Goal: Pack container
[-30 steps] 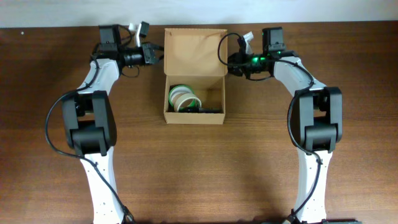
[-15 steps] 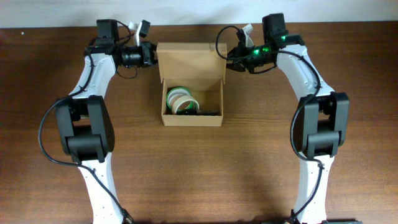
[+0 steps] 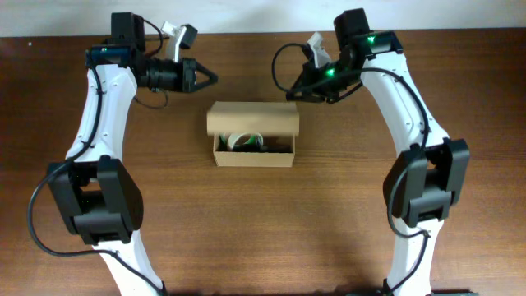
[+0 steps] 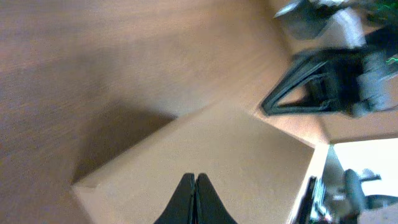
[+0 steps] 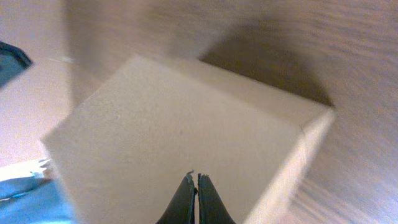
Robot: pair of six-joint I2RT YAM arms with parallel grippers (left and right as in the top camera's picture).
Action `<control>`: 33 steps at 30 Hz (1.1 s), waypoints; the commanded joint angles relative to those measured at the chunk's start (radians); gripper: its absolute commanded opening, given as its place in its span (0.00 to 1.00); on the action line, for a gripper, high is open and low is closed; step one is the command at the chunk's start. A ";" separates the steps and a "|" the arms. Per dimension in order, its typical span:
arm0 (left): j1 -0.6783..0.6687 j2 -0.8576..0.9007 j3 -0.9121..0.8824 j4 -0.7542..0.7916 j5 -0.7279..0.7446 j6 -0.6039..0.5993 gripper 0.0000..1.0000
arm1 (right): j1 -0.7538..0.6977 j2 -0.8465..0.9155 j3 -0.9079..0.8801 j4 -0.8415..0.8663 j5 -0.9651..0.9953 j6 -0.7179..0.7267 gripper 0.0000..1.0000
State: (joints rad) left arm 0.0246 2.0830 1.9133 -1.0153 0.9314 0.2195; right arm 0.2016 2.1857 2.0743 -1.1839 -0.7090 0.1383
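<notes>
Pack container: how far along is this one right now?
Done: tape rolls sit inside the container. In hand: its flap lid leans partway over the opening, the shut left gripper and shut right gripper near it, holding nothing. Left: bringing the lid fully down; the rolls show through the gap.

Brown wood table (image 3: 263, 230); white-green tape rolls (image 3: 243, 141), partly hidden.
</notes>
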 commanded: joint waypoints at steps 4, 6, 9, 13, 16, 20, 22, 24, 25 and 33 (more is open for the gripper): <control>-0.051 -0.060 0.005 -0.140 -0.390 0.077 0.02 | 0.090 -0.136 0.024 -0.121 0.323 -0.037 0.04; -0.080 -0.066 0.005 -0.185 -0.472 0.079 0.02 | 0.131 -0.152 0.024 -0.162 0.375 -0.037 0.04; -0.134 -0.066 0.004 -0.227 -0.556 0.093 0.02 | 0.187 -0.154 0.023 -0.182 0.418 -0.037 0.04; -0.183 -0.065 0.002 -0.220 -0.608 0.093 0.02 | 0.240 -0.137 -0.008 -0.148 0.491 -0.036 0.04; -0.188 -0.063 -0.012 -0.215 -0.631 0.093 0.02 | 0.250 -0.116 -0.025 -0.143 0.500 -0.034 0.04; -0.181 -0.063 -0.072 -0.195 -0.643 0.093 0.02 | 0.249 -0.106 -0.079 -0.124 0.511 -0.034 0.04; -0.181 -0.063 -0.119 -0.174 -0.640 0.092 0.02 | 0.249 -0.103 -0.120 -0.106 0.511 -0.034 0.04; -0.181 -0.063 -0.164 -0.156 -0.640 0.092 0.02 | 0.249 -0.102 -0.170 -0.079 0.512 -0.034 0.04; -0.181 -0.063 -0.182 -0.150 -0.639 0.092 0.02 | 0.249 -0.102 -0.193 -0.066 0.511 -0.034 0.04; -0.186 -0.062 -0.250 -0.111 -0.629 0.092 0.02 | 0.248 -0.102 -0.277 -0.003 0.508 -0.034 0.04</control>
State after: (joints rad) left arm -0.1558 2.0121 1.7016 -1.1183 0.3138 0.2966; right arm 0.4515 2.0766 1.8179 -1.1954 -0.2176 0.1051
